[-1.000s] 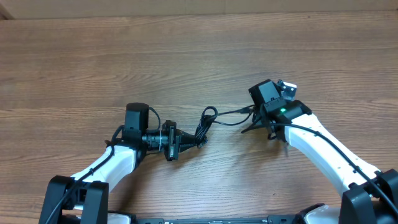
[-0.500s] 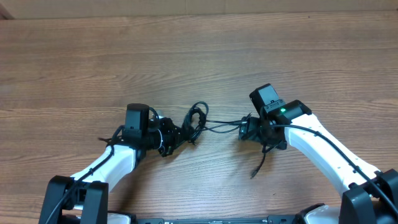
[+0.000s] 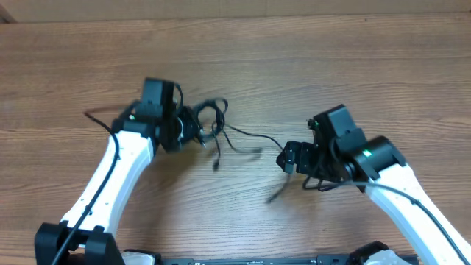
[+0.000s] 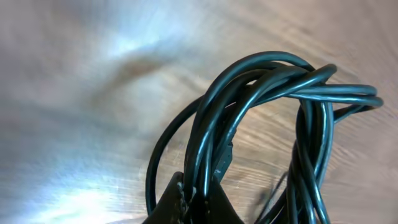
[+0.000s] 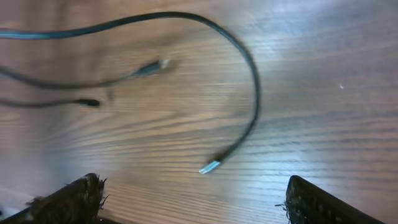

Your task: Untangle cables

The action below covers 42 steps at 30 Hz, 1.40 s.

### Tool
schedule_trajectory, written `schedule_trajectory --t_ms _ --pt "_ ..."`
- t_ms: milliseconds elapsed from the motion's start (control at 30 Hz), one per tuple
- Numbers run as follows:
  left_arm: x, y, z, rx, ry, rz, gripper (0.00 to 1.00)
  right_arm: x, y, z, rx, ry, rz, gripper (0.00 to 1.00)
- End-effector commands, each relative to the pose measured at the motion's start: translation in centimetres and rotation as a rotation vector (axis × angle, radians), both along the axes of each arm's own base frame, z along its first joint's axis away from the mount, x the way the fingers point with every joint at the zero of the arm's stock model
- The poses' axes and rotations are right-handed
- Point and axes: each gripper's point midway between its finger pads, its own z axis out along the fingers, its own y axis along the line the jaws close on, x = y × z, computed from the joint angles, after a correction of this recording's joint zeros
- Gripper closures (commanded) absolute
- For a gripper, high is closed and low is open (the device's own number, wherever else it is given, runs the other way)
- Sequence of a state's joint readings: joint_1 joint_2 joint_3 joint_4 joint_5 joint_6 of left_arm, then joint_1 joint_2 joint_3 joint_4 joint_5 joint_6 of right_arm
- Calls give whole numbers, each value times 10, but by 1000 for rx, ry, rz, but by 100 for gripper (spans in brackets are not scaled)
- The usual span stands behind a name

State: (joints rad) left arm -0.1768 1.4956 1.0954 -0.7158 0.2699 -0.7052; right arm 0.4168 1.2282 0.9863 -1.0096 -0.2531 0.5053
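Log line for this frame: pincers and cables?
left pincer: shut on cable bundle | right pincer: open, empty | plug end: free, ahead of right pincer | cable bundle: loops twisted together

Jaws are standing wide apart, gripping nothing. A black cable (image 5: pixel 252 81) is arcing over the bench (image 5: pixel 323 93) ahead of the jaws, its silvery plug tip (image 5: pixel 209 166) lying just ahead, midway between them. A second plug (image 5: pixel 152 65) is lying farther ahead-left.

Table (image 3: pixel 243 66): brown wood-grain top, grain running side to side. Bright glare patches on it in the left wrist view.
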Motion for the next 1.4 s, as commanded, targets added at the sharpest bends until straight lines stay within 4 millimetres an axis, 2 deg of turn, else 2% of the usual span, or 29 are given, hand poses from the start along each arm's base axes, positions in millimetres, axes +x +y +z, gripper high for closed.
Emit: schedule_trajectory --t_ms 0,133,200,300,367,533,633,733,1000,1267,1367 --pt "18 4 41 153 -164 -217 96 -1 12 22 71 -113 129 13" --pt "14 1 70 224 -217 -369 96 -7 43 48 230 -234 366 18" --pt "12 6 81 263 -234 -377 96 -9 55 59 298 -287 451 21" --pt "9 15 100 312 -268 -348 96 -3 62 68 331 -335 468 27" --pt "5 13 116 299 -315 -351 96 2 63 72 336 -366 469 27" --pt "-17 -4 154 202 -439 -428 96 17 70 84 355 -455 473 26" --pt "-31 -18 172 116 -493 -473 96 30 77 96 405 -481 409 25" --pt "-41 -24 180 73 -510 -496 96 42 83 110 464 -501 343 22" --pt "-50 -33 181 32 -499 -526 96 57 90 135 550 -552 271 22" --pt "-56 -46 180 21 -498 -570 96 65 93 130 565 -531 246 23" --pt "-59 -49 180 18 -498 -584 96 72 92 125 544 -527 216 27"
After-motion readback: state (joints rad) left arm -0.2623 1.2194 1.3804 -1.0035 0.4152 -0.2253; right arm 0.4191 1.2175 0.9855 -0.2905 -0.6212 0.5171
